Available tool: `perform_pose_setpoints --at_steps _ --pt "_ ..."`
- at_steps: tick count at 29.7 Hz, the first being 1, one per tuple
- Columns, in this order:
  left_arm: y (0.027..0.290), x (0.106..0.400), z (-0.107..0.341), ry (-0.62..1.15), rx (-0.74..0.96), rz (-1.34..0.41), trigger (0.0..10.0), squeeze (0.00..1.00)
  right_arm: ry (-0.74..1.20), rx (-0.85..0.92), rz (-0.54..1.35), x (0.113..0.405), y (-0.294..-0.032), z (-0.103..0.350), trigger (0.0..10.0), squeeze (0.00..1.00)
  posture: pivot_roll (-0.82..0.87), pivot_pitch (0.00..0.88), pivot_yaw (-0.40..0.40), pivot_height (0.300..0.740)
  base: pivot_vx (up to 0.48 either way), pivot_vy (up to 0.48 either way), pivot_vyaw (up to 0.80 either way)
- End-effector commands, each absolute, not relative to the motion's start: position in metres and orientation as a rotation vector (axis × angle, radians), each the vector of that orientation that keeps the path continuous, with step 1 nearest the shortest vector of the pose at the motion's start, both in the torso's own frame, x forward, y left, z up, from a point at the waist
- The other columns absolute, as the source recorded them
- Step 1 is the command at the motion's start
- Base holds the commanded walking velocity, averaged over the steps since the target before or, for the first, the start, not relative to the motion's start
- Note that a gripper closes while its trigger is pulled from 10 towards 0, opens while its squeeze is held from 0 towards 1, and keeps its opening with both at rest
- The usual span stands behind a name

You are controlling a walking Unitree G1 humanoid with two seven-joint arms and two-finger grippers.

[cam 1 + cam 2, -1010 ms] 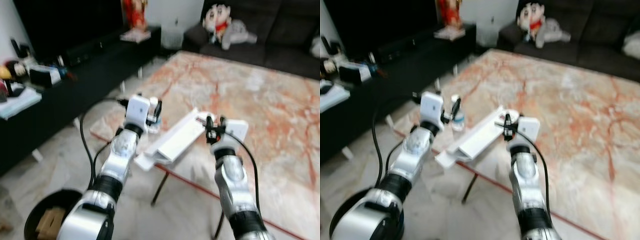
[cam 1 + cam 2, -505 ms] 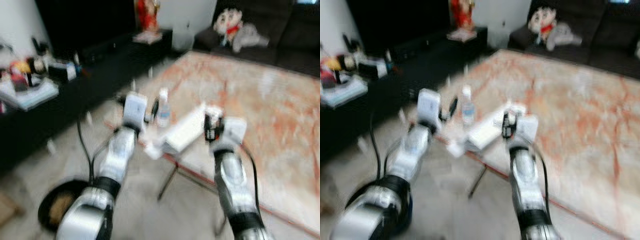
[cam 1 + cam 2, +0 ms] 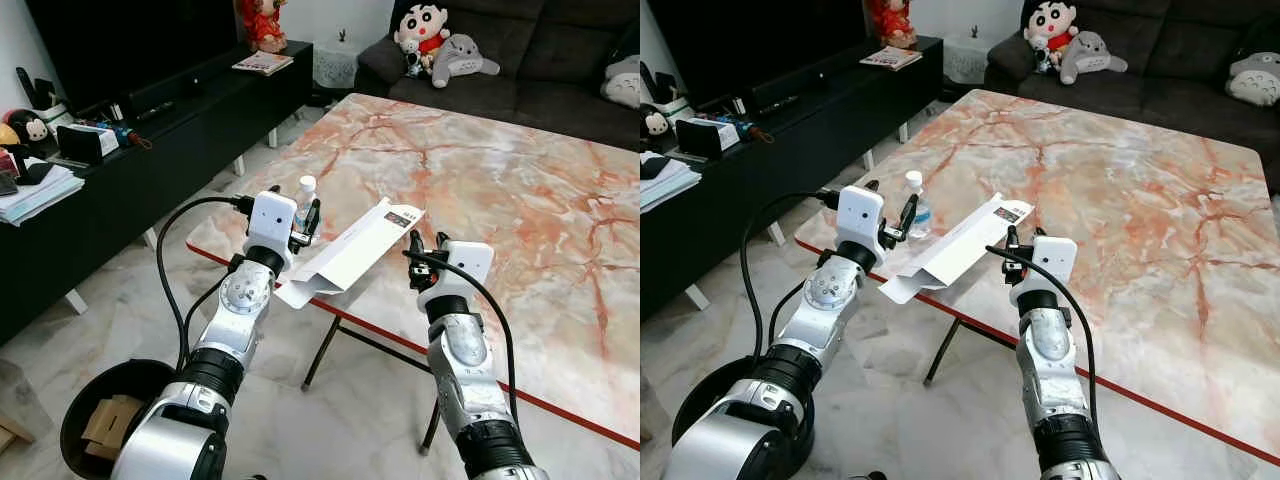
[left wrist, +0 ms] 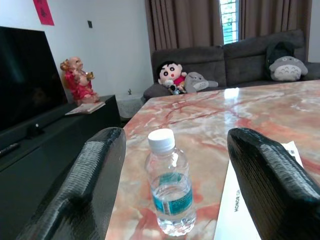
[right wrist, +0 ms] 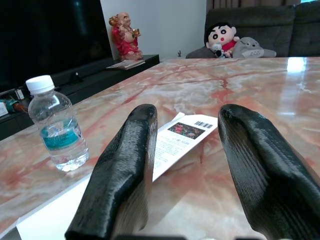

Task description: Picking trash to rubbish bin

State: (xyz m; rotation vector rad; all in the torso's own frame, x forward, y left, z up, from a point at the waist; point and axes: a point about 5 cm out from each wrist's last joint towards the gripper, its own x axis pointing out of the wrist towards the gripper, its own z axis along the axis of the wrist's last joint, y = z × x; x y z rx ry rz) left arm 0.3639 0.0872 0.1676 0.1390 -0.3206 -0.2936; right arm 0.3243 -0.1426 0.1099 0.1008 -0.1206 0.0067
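Landmark = marble table (image 3: 520,190).

L gripper (image 4: 172,190): fingers spread wide, holding nothing, raised at the table's near corner. Water bottle (image 4: 170,190) stands upright on that corner, straight ahead between the two fingers, not touched. Judged: L arm nearer the bottle.

Long white carton (image 3: 350,255) lies flat just beside the bottle; long axis runs diagonal, one end hanging over the near table edge, other end pointing toward table centre.

R gripper (image 5: 185,165): also parted, empty, at the near edge; carton's labelled end lies ahead of it.

Bin (image 3: 80,430): dark round bin on floor, below and L of the corner; brown cardboard pieces (image 3: 105,425) inside.
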Motion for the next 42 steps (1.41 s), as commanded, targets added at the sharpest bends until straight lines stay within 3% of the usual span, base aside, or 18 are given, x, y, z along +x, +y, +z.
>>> perform_pose_setpoints --at_steps 1,15,33,42 --pt "0.086 0.364 0.169 -0.317 0.149 -0.293 10.0 0.0 -0.144 0.099 0.006 0.326 -0.144 0.118 10.0 0.0 0.05 0.061 -0.037 0.74 0.0 0.0 0.0" --pt "0.082 0.372 0.179 -0.33 0.162 -0.31 10.0 0.0 -0.203 0.056 -0.058 0.332 -0.173 0.141 10.0 0.0 0.04 0.067 -0.043 0.74 0.0 0.0 0.0" --pt "0.085 0.373 0.178 -0.327 0.161 -0.285 10.0 0.0 -0.193 0.078 -0.035 0.332 -0.163 0.14 10.0 0.0 0.05 0.041 -0.049 0.74 0.0 0.0 0.0" --pt "0.079 0.367 0.178 -0.348 0.152 -0.301 10.0 0.0 -0.204 0.083 -0.033 0.324 -0.161 0.141 10.0 0.0 0.04 0.071 -0.052 0.74 0.0 0.0 0.0"
